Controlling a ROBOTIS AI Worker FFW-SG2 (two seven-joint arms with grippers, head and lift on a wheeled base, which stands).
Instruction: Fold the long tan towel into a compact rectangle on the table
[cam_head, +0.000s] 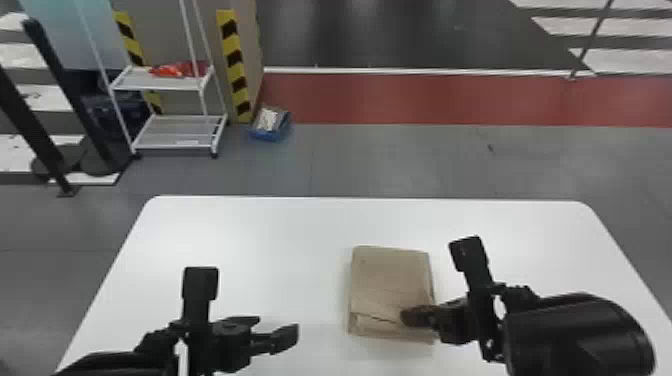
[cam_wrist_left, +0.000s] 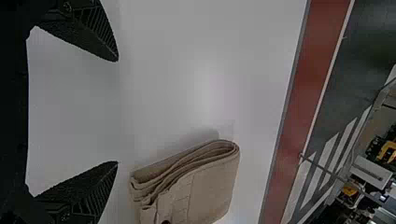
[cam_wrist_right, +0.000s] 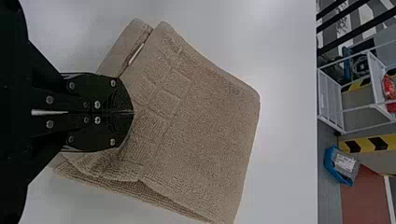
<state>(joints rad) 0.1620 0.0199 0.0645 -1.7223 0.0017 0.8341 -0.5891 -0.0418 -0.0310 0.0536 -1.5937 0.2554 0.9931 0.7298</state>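
The folded towel (cam_head: 390, 280) lies on the table (cam_head: 250, 240), its long axis pointing away from the robot. The left pincer (cam_head: 274, 329) is released; the right pincer (cam_head: 412, 317) is clenched over the towel's near right part

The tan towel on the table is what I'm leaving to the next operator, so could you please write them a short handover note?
Left hand: open and empty, over the white rounded-corner table, left of the towel.
Right hand: shut, at the towel's near right part; whether it pinches cloth, I cannot tell.
Towel: the tan terry towel lies on the table in a layered, compact rectangle.
Done: the main folding, by its look.
Left: probably free the right hand, even up the slightly uneven layers, then back off.
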